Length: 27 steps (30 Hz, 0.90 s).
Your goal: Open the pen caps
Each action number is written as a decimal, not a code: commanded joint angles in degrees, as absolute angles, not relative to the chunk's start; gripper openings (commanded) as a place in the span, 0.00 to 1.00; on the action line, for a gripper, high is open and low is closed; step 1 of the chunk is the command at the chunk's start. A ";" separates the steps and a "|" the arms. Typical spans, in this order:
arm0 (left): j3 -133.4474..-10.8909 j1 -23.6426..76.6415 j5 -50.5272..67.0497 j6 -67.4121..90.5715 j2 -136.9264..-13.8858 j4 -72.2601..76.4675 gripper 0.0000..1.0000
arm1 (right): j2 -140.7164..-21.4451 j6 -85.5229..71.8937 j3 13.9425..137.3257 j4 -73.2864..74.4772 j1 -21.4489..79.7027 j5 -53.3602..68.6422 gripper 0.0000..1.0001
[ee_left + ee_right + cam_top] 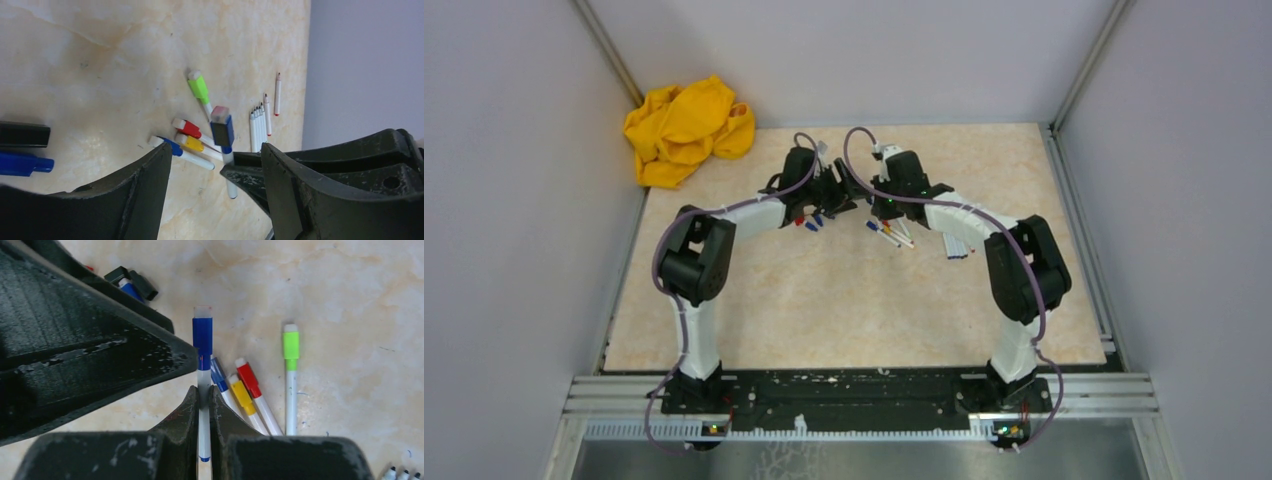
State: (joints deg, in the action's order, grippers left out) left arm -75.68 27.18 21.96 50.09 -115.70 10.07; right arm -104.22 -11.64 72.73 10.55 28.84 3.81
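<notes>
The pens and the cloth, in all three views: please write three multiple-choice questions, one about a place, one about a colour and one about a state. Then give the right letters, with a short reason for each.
1. Where does the yellow cloth lie?
A) at the far left corner of the table
B) between the arm bases
C) under the right arm

2. What colour is the cap of the pen in the right gripper?
A) green
B) blue
C) red

3. What is the state of the right gripper?
A) open above the pens
B) shut on nothing
C) shut on the pen's white barrel

Answers:
1 A: the top view shows it crumpled by the far left corner.
2 B: the right wrist view shows a blue cap beyond the fingers.
3 C: both fingers press the barrel between them.
</notes>
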 commanded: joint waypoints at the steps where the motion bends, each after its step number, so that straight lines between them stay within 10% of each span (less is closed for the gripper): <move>1: -77.86 27.71 24.15 52.63 -117.03 13.83 0.71 | -101.80 -13.58 72.95 6.78 29.70 7.26 0.00; 17: -77.10 27.84 24.04 53.97 -118.03 15.59 0.40 | -101.40 -15.57 73.14 5.01 30.40 10.75 0.00; 24: -76.57 27.85 22.75 52.91 -117.11 14.67 0.00 | -99.70 -15.57 71.98 4.97 30.41 10.20 0.00; 27: -76.15 27.80 21.86 52.78 -116.27 14.50 0.00 | -98.93 -15.26 71.36 4.56 30.60 10.20 0.00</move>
State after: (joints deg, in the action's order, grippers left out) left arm -76.36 27.57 23.38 53.12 -117.12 13.63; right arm -103.63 -15.25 71.94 7.68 29.52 9.06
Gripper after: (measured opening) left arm 0.061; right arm 0.027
